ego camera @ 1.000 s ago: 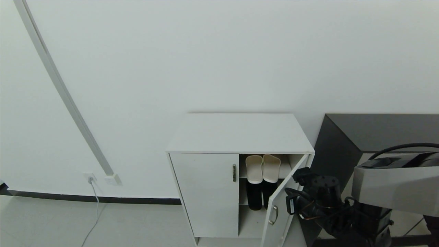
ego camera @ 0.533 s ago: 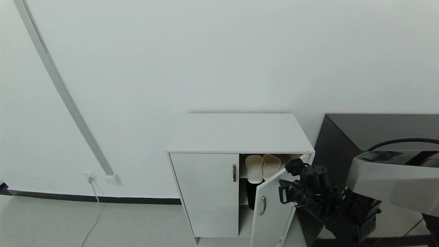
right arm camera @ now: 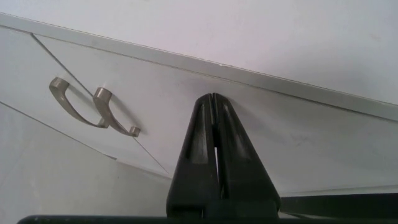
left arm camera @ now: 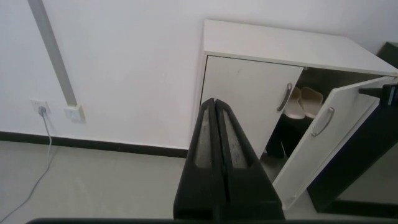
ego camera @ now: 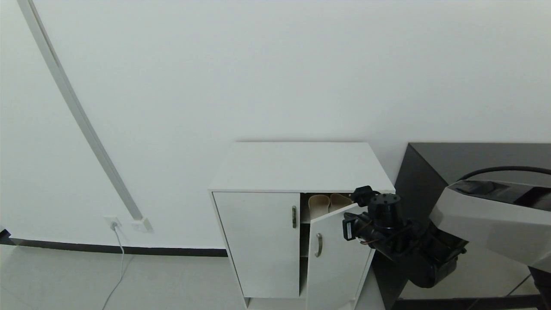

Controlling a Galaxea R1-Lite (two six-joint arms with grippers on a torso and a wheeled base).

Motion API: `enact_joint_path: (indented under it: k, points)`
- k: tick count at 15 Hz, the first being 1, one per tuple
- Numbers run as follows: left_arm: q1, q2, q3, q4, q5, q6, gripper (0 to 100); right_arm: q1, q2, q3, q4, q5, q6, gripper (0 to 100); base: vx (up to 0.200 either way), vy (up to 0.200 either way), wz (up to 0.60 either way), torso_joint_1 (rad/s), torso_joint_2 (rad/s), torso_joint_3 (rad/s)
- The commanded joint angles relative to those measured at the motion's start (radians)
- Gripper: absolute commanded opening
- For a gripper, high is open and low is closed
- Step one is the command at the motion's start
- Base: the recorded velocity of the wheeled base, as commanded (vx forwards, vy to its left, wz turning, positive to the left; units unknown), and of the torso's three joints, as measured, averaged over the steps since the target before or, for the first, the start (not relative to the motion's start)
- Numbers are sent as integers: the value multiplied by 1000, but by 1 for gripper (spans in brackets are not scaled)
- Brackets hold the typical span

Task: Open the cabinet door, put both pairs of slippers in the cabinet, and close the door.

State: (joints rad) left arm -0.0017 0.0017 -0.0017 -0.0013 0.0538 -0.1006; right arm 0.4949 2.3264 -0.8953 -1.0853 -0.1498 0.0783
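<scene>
At the upper edge of the ajar door (ego camera: pixel 340 258), right jaws sit clenched; left jaws clenched too.

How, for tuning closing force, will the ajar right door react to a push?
Probably swings easily: right door stands ajar, hinged at its outer edge. Likely stiff: a flat, unbent panel. Ungripped by the shut right pincer, it might rebound.

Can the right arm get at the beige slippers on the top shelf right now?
Probably not: the right door is nearly shut across the beige slippers, leaving a narrow gap, and the right gripper is outside it.
</scene>
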Motion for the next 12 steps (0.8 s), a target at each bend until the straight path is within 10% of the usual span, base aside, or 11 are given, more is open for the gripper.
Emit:
enact_joint_path:
  k: [1, 12]
  points:
    - [0, 0, 0, 0, 0, -1, 0, 1, 1, -28, 16, -1, 0, 0, 0, 0, 0, 0, 0, 0]
    - [0, 0, 0, 0, 0, -1, 0, -7, 64, -177, 97, -13, -2, 0, 0, 0, 0, 0, 0, 0]
